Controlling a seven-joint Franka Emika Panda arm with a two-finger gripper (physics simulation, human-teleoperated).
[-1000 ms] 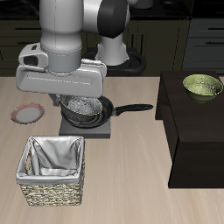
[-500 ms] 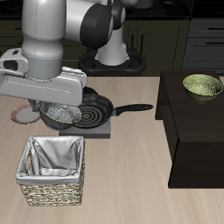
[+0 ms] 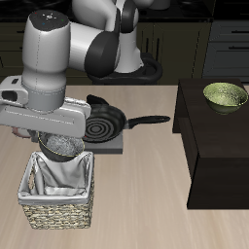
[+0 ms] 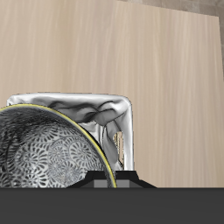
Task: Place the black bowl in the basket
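Note:
The black bowl (image 3: 61,146), dark outside with a grey speckled inside, hangs just above the back rim of the basket (image 3: 37,210). My gripper (image 3: 56,140) is shut on the bowl's rim, its fingers mostly hidden under the hand. In the wrist view the bowl (image 4: 44,153) fills the near field, tilted, with its rim over the basket's white-grey cloth lining (image 4: 98,109). The basket is a square beige wicker one and stands on the table near the front edge. I see nothing inside it but the lining.
A black frying pan (image 3: 102,123) sits on a grey burner plate just behind the basket, its handle (image 3: 148,122) pointing toward a dark low cabinet (image 3: 216,146). A green-yellow bowl (image 3: 225,95) stands on that cabinet.
The arm has carried the black bowl away from above the frying pan, toward the table's front edge, to just over the basket, and lower.

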